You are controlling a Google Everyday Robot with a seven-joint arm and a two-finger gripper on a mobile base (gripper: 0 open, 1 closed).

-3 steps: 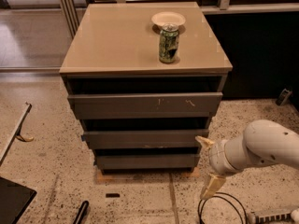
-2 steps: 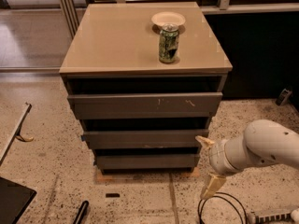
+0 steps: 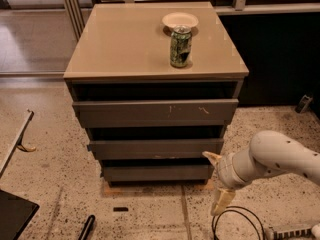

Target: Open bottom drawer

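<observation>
The bottom drawer (image 3: 155, 173) is a plain dark grey front, the lowest and narrowest of three in a small cabinet (image 3: 155, 44). It sits slightly further in than the fronts above it. My gripper (image 3: 216, 179) is just off the drawer's right end, close to the floor. It is open, with one yellowish fingertip (image 3: 210, 157) near the drawer's upper right corner and the other fingertip (image 3: 221, 201) lower, over the floor. It holds nothing. My white arm (image 3: 280, 159) comes in from the right.
The middle drawer (image 3: 155, 148) and the scratched top drawer (image 3: 155, 113) overhang the bottom one. A green can (image 3: 180, 46) and a white bowl (image 3: 180, 20) stand on the cabinet top. A black cable (image 3: 235, 224) lies on the speckled floor below my gripper.
</observation>
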